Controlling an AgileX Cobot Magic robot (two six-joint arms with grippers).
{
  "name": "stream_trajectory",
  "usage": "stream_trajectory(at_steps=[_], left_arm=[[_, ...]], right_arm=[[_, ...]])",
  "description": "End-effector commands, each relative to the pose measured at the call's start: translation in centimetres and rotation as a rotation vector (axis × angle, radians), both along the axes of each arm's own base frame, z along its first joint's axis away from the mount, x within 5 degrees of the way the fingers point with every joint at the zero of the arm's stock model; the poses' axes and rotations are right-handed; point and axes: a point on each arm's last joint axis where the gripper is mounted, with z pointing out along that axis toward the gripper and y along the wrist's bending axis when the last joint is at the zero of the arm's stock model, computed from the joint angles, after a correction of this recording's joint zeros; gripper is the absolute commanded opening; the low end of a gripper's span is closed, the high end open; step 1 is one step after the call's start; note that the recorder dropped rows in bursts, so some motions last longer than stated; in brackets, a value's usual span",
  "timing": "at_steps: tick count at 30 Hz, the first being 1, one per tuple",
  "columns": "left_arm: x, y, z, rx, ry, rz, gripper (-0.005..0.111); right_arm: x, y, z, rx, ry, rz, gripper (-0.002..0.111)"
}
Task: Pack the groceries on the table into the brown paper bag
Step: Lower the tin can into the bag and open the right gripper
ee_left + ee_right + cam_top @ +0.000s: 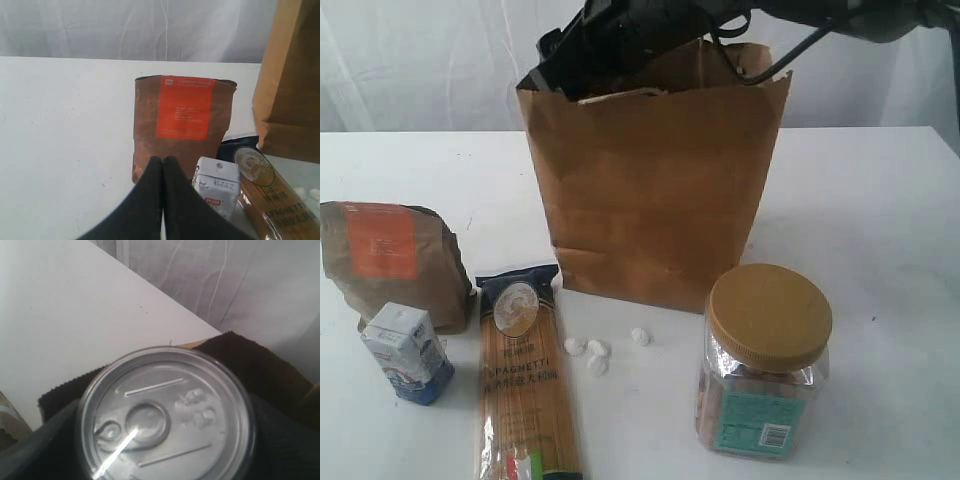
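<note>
Exterior view takes in part of the table (880, 200). Toward its left edge stands a brown pouch (385, 260) with an orange label, with a small carton (408, 352) just beside it. A spaghetti packet (525, 390) lies flat next to them, followed by a few white lumps (595, 352). The paper bag (655, 190) stands upright mid-table, and a tan-lidded jar (765, 360) sits to its right.

Only the left wrist view shows the left gripper (162, 164). Its dark tips are pressed together with nothing between them, and they point at the pouch's base with the carton close by.

The right wrist view shows the right gripper (165, 407). Its dark fingers (250, 365) are clamped on a jar with a silver pull-tab lid (150, 427) at the bag's open top. In the exterior view, the black arm (620, 40) hides that opening.
</note>
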Motion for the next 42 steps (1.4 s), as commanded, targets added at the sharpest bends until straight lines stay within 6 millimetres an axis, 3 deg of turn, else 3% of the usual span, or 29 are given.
stream_trajectory(at_steps=[1, 21, 29, 42], left_arm=[[0.01, -0.04, -0.08, -0.017, -0.002, -0.001, 0.0], [0.01, -0.04, -0.08, -0.017, -0.002, -0.001, 0.0], [0.01, -0.04, -0.08, -0.017, -0.002, -0.001, 0.0], [0.01, -0.04, -0.08, -0.017, -0.002, -0.001, 0.0]], right_arm=[[0.1, -0.35, 1.04, -0.001, -0.055, -0.008, 0.064], [-0.13, -0.44, 0.63, -0.031, -0.011, 0.0, 0.064], [-0.13, -0.44, 0.63, -0.031, -0.011, 0.0, 0.084], [-0.27, -0.51, 0.37, -0.05, 0.015, 0.005, 0.084]])
